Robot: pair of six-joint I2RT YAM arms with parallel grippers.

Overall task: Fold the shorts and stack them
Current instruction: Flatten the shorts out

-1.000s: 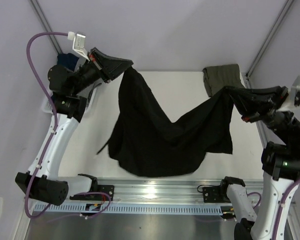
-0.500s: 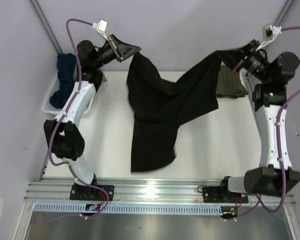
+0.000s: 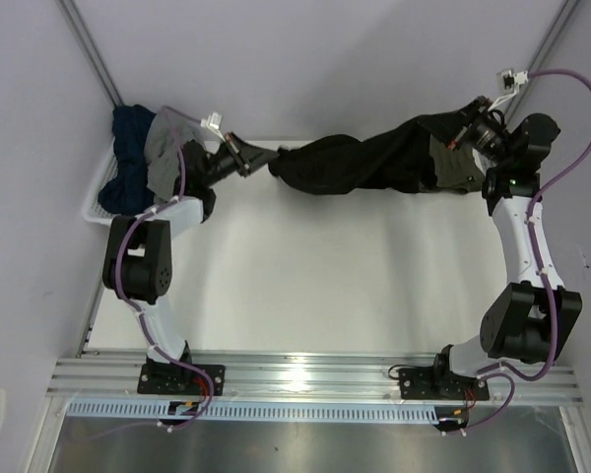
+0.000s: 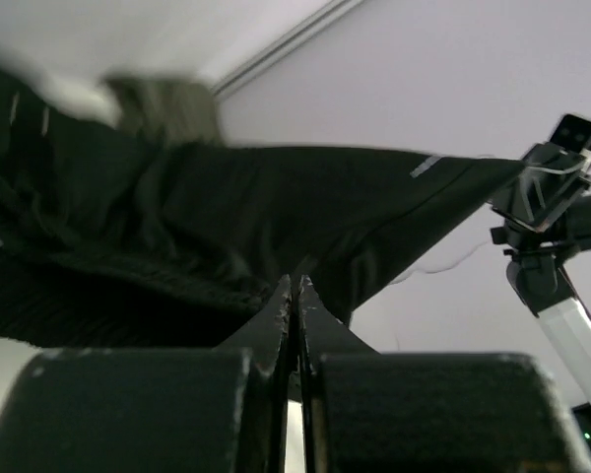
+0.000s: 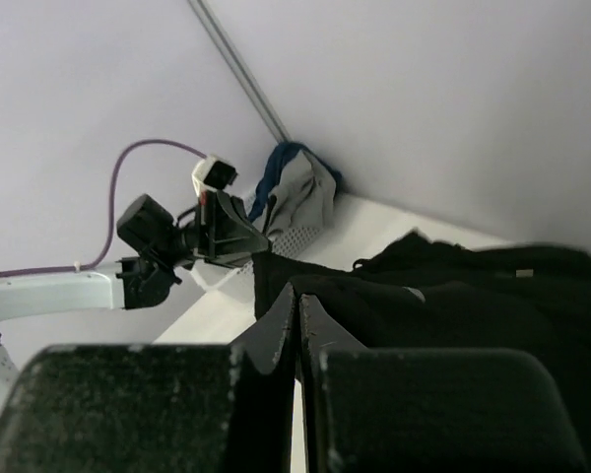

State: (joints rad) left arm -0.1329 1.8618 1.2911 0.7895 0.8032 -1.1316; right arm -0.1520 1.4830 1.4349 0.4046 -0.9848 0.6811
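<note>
At the table's [image 3: 315,276] near edge you have one metal rail [image 3: 305,376] with two arm bases bolted to it, one toward each near corner. Both arms reach up the table's sides to its far edge, and the white middle of the table lies bare between them. You have two pairs of shorts, and both are along the far edge. The black shorts [image 3: 355,163] are strung out sideways there, bunched into a long sagging band from left of the table's centre line to its far right corner. Whether the sag touches the table, you cannot tell from above. Your left gripper [image 4: 294,288] has its fingers pressed together on the band's left end, and its wrist view shows the dark cloth pinched right at the tips. Your right gripper [image 5: 296,296] is likewise squeezed tight on the band's right end, with cloth caught at its tips and falling away toward the table's middle. The olive shorts [image 3: 460,172] lie folded at the table's far right corner, and their left part is covered by the black pair. At the table's far left corner sits one white basket [image 3: 94,205], just off the table's left side. It holds two pieces, a dark blue cloth [image 3: 130,138] and a grey cloth [image 3: 163,158] beside it on the side nearer the table.
</note>
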